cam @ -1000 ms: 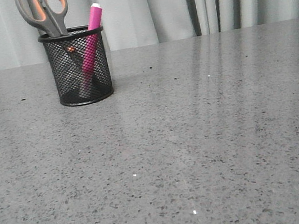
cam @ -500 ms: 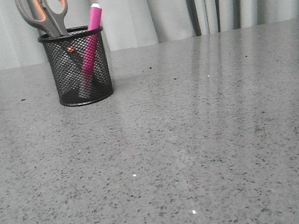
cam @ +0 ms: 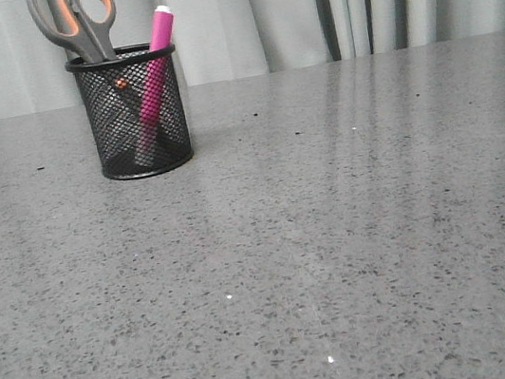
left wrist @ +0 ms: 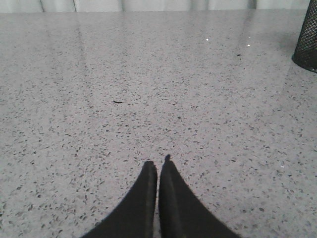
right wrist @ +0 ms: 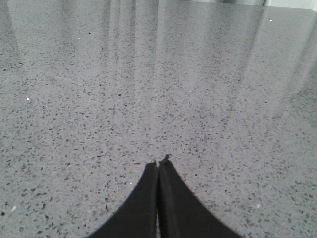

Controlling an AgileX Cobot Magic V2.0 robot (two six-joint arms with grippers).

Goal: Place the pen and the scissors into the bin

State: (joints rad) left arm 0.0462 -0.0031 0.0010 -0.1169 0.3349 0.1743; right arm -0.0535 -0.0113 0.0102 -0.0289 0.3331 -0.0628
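Task judged complete: scissors (cam: 73,24) and pen (cam: 153,69) stood in bin (cam: 131,113), upper left. Left hand (left wrist: 158,166) and right hand (right wrist: 159,164) were closed, empty; no further placement was required.

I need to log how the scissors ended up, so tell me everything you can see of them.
The scissors stand blades-down in the black mesh bin, far left on the grey speckled table. Their grey handles with orange-lined loops stick up above the rim, cut off by the top of the frame. The orange pivot screw shows through the mesh, and the dark blades run toward the base. The pink pen leans beside them. No gripper holds them.
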